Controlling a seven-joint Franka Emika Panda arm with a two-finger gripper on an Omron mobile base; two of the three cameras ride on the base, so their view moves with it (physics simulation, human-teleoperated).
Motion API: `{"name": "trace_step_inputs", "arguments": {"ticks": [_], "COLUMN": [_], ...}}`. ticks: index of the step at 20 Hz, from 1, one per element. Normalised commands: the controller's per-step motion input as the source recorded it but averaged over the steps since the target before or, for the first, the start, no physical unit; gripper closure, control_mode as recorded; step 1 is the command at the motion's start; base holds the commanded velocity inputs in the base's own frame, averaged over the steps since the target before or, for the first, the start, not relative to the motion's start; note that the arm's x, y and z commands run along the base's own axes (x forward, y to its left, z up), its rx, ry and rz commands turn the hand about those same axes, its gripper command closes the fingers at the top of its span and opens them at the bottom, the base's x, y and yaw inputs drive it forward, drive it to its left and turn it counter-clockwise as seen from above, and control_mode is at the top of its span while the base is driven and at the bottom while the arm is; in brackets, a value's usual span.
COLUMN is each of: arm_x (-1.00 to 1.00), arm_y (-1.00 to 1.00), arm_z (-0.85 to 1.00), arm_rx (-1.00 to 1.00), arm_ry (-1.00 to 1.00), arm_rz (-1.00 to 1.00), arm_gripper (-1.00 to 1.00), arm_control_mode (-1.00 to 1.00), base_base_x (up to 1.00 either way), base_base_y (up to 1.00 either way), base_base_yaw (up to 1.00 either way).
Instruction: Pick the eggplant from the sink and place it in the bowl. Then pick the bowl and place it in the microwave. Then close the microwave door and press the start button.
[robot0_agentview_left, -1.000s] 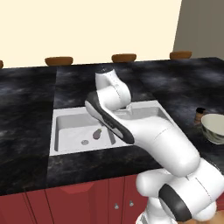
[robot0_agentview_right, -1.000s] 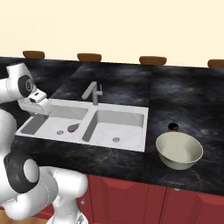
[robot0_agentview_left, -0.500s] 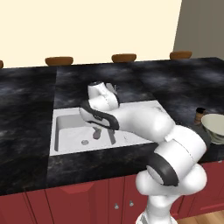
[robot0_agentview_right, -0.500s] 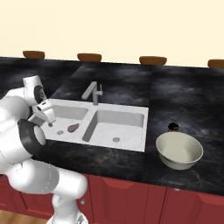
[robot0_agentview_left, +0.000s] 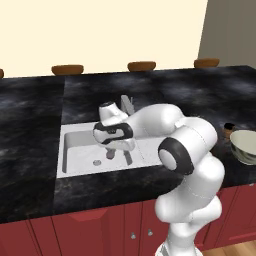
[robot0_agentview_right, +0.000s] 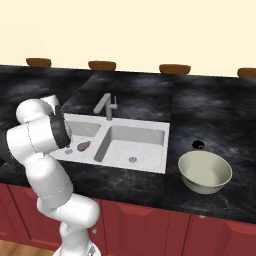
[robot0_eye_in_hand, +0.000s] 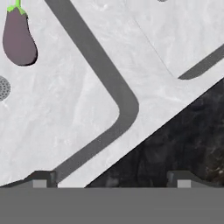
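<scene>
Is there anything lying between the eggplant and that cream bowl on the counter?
In the right base view, the sink's empty right basin separates eggplant from bowl.

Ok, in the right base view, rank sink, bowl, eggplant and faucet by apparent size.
1. sink
2. bowl, though it sits nearer the camera, which may inflate it
3. faucet
4. eggplant, clearly smallest

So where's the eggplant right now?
The eggplant lies in the sink's left basin near the divider, beside the drain.
</scene>
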Motion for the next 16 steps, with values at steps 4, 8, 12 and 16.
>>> {"name": "trace_step_inputs", "arguments": {"ticks": [4,8,12,16], "arm_x": [0.58,0.50,0.36,0.36], "arm_y": [-0.01,0.00,-0.05,-0.03], "arm_z": [-0.54,-0.36,-0.34,-0.42], "arm_rx": [-0.02,0.00,0.00,0.00], "arm_ry": [0.00,0.00,0.00,0.00], "arm_rz": [0.00,0.00,0.00,0.00], "arm_gripper": [-1.00,-1.00,-1.00,-1.00], "arm_control_mode": [-1.00,-1.00,-1.00,-1.00], "base_base_x": [0.00,0.00,0.00,0.00], "base_base_y": [0.00,0.00,0.00,0.00], "base_base_yaw": [0.00,0.00,0.00,0.00]}}
